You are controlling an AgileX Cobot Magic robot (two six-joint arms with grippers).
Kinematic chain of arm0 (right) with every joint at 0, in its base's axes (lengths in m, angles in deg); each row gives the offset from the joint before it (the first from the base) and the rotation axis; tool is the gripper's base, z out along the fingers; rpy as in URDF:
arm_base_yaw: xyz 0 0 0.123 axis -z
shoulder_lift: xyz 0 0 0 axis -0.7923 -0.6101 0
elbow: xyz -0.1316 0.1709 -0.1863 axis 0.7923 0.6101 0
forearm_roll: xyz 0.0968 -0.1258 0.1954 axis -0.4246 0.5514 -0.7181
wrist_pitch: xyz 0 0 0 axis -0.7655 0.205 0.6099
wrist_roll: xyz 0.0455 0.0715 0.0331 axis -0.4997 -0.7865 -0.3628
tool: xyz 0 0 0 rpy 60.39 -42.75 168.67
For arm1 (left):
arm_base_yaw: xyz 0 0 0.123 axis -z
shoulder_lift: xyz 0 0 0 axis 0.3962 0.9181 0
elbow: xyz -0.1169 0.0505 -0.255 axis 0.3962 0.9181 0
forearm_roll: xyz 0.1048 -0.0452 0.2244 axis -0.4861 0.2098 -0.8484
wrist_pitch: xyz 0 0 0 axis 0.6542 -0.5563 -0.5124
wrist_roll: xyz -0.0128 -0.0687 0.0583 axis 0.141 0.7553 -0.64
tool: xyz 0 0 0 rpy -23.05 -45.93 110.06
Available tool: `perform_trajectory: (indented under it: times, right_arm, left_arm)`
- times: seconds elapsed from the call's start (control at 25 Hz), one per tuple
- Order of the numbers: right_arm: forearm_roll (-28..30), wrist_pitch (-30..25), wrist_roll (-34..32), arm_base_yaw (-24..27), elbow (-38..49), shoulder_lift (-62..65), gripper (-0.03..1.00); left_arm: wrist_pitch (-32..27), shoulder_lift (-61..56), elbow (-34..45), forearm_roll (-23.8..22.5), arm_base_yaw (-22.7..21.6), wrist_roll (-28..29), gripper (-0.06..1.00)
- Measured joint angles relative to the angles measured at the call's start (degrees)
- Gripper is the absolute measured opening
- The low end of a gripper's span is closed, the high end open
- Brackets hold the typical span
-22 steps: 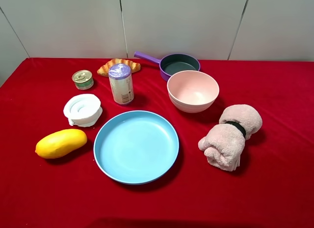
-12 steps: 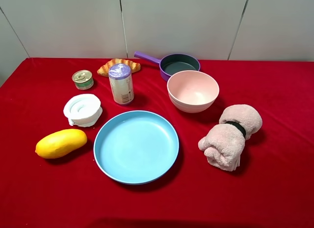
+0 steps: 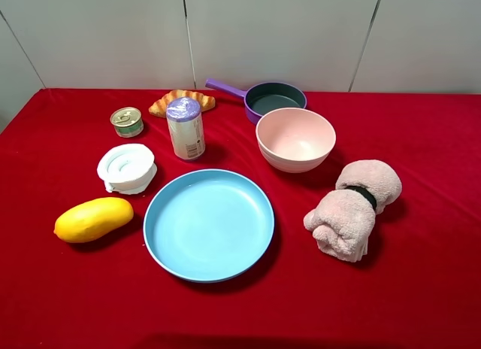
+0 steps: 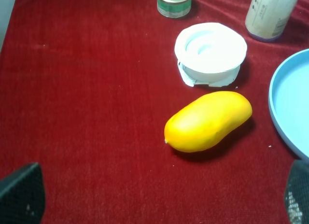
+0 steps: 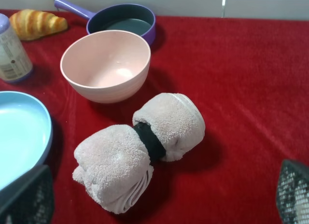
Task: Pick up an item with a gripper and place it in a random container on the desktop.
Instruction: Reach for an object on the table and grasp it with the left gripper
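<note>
The golden-brown croissant (image 3: pixel 182 101) lies at the back of the red table, behind a white bottle; it also shows in the right wrist view (image 5: pixel 37 23). The light-blue plate (image 3: pixel 208 223) sits empty at the front centre, and its rim shows in the left wrist view (image 4: pixel 289 103) and the right wrist view (image 5: pixel 19 132). Neither arm shows in the high view. My left gripper (image 4: pixel 158 204) is open and empty, short of the mango. My right gripper (image 5: pixel 159 200) is open and empty, short of the rolled towel. Both are far from the croissant.
A yellow mango (image 3: pixel 93 218) lies left of the plate, with a white lid (image 3: pixel 126 168) and a tin can (image 3: pixel 127 122) behind it. A white bottle (image 3: pixel 186 128), a pink bowl (image 3: pixel 295 138) and a purple saucepan (image 3: pixel 272 98) stand at the back. A rolled pink towel (image 3: pixel 353 207) lies right.
</note>
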Motion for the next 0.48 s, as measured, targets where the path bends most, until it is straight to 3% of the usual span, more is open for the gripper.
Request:
perform_trajectory:
  times: [0.48]
  right_arm:
    - [0.0, 0.0, 0.0, 0.0, 0.0, 0.0, 0.69]
  left_arm:
    - [0.0, 0.0, 0.0, -0.3, 0.0, 0.0, 0.99]
